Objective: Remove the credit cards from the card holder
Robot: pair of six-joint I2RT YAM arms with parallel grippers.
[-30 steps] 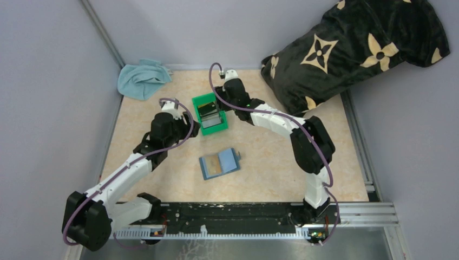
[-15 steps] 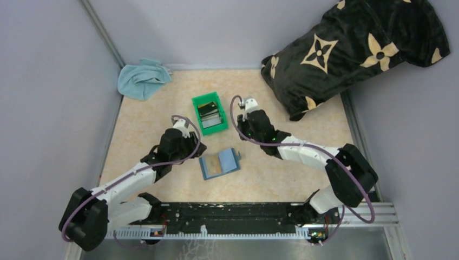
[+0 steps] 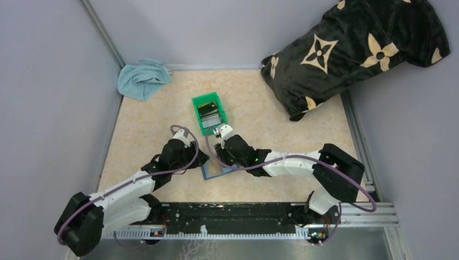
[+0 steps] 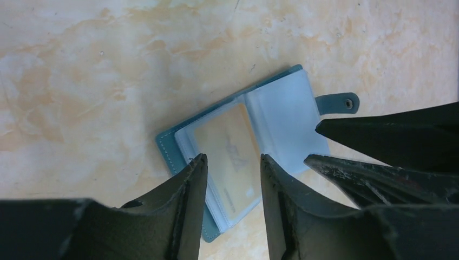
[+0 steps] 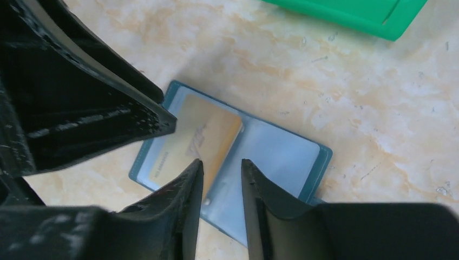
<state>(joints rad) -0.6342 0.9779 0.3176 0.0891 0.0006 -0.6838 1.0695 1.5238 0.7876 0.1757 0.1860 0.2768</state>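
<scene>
**Top external view.** Beige marbled table (image 3: 270, 119), enclosed by plain grey walls (image 3: 48, 108), with a black and metal rail (image 3: 233, 214) along the near edge.
- Small teal-blue folding card holder (image 3: 212, 171): lies open on the table, near-centre, mostly covered by the two arm heads.
- Left gripper (image 3: 201, 158): at the card holder's left edge.
- Right gripper (image 3: 219, 157): over the card holder's far side.
- Green plastic bin (image 3: 201, 103): just beyond the card holder, with dark and silver cards (image 3: 208, 112) stacked in it.
- Crumpled light-blue towel (image 3: 142, 78): far-left of the card holder, in the corner.
- Black velvety pillow with tan flower motifs (image 3: 352, 49): far-right of the card holder, against the wall.

**Left wrist view.** The card holder (image 4: 281, 119) lies spread flat, pale blue clear sleeves upward and snap tab (image 4: 338, 103) out to one side. A tan card (image 4: 227, 157) sits in one sleeve. The left gripper (image 4: 230, 162) has its jaws parted either side of that card, holding nothing. Contact with the sleeve cannot be told. The right gripper (image 4: 314, 143) points in over the empty sleeve.

**Right wrist view.** The right gripper (image 5: 222, 162) has its jaws narrowly parted and empty, above the fold beside the tan card (image 5: 200, 135). The bin (image 5: 352, 13) lies beyond.
</scene>
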